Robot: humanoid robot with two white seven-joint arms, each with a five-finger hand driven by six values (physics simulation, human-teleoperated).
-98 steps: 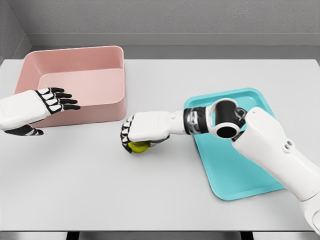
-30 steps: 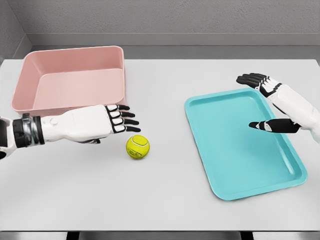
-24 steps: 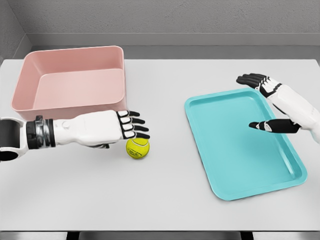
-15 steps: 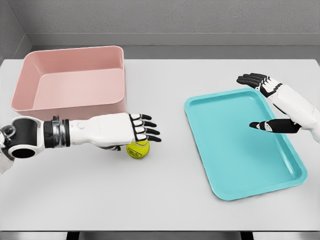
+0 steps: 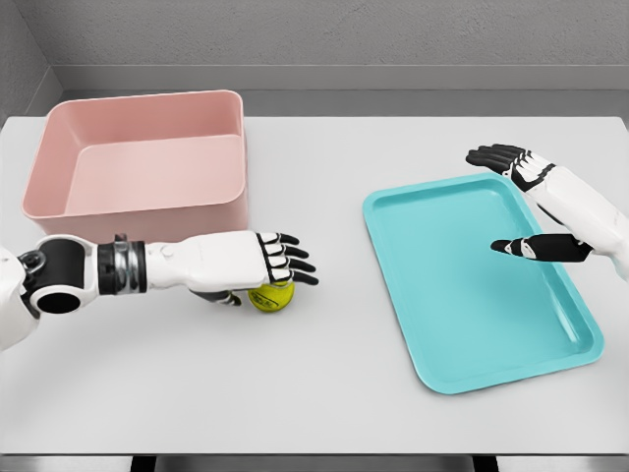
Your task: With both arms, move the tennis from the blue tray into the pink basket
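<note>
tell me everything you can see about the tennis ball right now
The tennis ball is yellow-green and fuzzy-looking. It sits on the grey table, between the pink basket and the blue tray, just in front of the basket's near right corner. The left hand lies over its top with fingers spread, hiding the upper part; a closed grasp is not visible.

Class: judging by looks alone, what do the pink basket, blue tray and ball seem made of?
Pink basket: probably matte moulded plastic; even colour, rounded corners.
Blue tray: likely smooth plastic; soft sheen on its raised rim.
Tennis ball: yellow-green, presumably felt; partly hidden under the left hand.
</note>
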